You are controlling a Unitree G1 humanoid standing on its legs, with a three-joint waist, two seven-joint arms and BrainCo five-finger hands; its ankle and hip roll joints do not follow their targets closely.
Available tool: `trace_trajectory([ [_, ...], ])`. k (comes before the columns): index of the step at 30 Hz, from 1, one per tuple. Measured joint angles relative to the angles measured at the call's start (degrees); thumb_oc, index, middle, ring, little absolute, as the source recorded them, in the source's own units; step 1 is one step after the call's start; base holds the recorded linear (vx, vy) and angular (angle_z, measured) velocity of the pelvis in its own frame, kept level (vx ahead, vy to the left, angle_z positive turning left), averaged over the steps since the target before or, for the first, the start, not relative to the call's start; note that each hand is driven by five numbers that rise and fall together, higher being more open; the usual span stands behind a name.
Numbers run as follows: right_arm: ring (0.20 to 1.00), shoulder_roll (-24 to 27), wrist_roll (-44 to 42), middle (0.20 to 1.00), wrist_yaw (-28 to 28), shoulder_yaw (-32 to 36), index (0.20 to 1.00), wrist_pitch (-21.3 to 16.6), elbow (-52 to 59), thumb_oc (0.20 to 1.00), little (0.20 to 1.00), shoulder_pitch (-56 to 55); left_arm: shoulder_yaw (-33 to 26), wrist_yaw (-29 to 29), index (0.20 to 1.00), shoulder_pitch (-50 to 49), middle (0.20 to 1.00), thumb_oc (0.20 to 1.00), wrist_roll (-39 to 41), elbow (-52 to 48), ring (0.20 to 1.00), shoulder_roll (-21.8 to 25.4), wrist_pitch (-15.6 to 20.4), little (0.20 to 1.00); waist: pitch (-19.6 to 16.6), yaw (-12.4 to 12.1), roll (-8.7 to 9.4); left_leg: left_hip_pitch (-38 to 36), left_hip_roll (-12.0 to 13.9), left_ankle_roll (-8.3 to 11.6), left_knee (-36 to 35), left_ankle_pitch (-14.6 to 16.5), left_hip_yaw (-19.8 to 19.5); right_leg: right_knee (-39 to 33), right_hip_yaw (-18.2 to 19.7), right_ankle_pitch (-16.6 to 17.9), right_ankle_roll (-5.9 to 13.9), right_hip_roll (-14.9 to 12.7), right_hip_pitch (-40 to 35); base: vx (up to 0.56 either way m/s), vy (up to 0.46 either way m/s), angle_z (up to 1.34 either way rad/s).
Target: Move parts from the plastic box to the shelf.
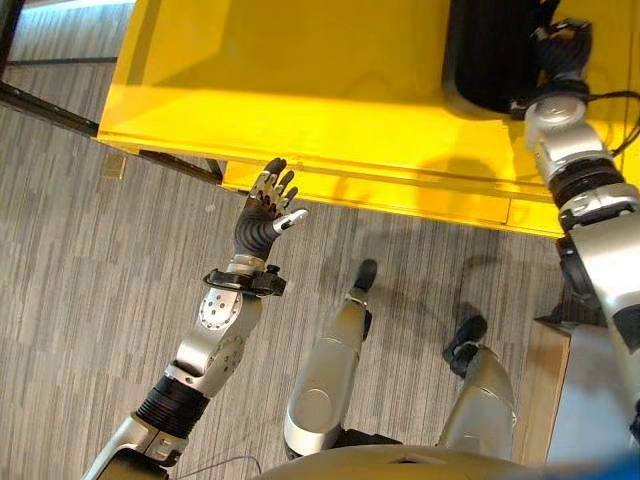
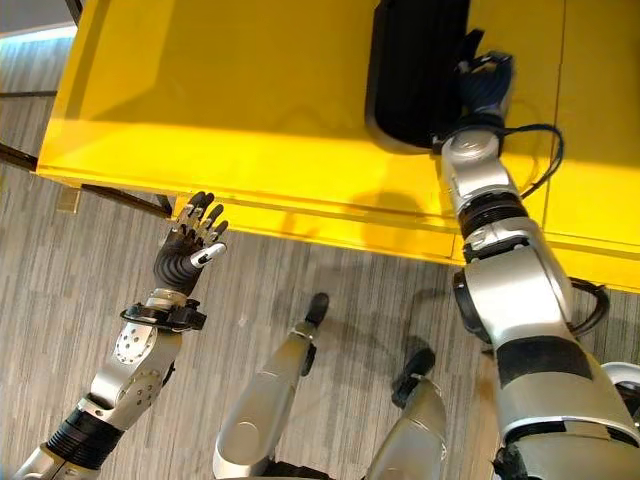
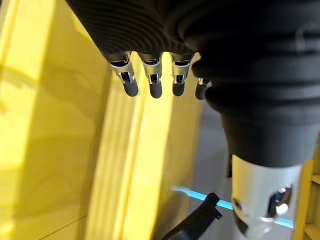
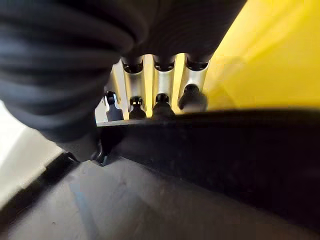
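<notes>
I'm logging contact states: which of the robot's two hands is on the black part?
The right hand: its fingers are curled over the edge of the black part on the yellow shelf. The left hand hangs open over the floor, touching nothing.

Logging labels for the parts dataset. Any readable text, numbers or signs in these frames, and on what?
None readable.
Yellow shelf: plain faces, no label or number.
Black part: no marking to be seen.
Left hand, open and beside the shelf edge: no print.
Right hand, fingers curled over the part's edge in the right wrist view: no print.
</notes>
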State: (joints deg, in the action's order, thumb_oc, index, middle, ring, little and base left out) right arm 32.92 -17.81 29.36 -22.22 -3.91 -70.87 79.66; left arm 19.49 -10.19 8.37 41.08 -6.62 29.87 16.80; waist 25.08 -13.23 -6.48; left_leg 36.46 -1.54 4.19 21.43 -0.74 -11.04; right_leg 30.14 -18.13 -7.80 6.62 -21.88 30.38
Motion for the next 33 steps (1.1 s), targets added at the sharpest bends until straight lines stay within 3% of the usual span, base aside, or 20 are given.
trace_trajectory([
  [7,0.200,3.40,-1.08,0.200,0.08,-2.47,0.200,0.16,-2.42,0.200,0.200,2.11,0.76,-1.45,1.000,2.78,1.000,1.000,-0.02,0.13,1.000,-0.19,0.15,1.000,1.16,0.86,2.09,1.96,-0.07,-0.50,2.12,-0.11,0.76,0.31,0.39,0.74,0.39,0.18,1.39,-0.01,0.018,-0.02],
  [33,0.200,3.58,-2.05,0.200,-2.27,-7.83,0.200,0.60,-4.96,0.200,0.200,4.36,0.21,-1.48,1.000,3.19,1.000,1.000,0.35,0.14,1.000,-0.02,1.59,1.000,1.91,1.45,3.36,1.96,0.65,-0.54,1.87,-0.22,1.21,-1.34,0.88,1.92,0.36,1.24,1.28,0.00,0.002,-0.01],
])
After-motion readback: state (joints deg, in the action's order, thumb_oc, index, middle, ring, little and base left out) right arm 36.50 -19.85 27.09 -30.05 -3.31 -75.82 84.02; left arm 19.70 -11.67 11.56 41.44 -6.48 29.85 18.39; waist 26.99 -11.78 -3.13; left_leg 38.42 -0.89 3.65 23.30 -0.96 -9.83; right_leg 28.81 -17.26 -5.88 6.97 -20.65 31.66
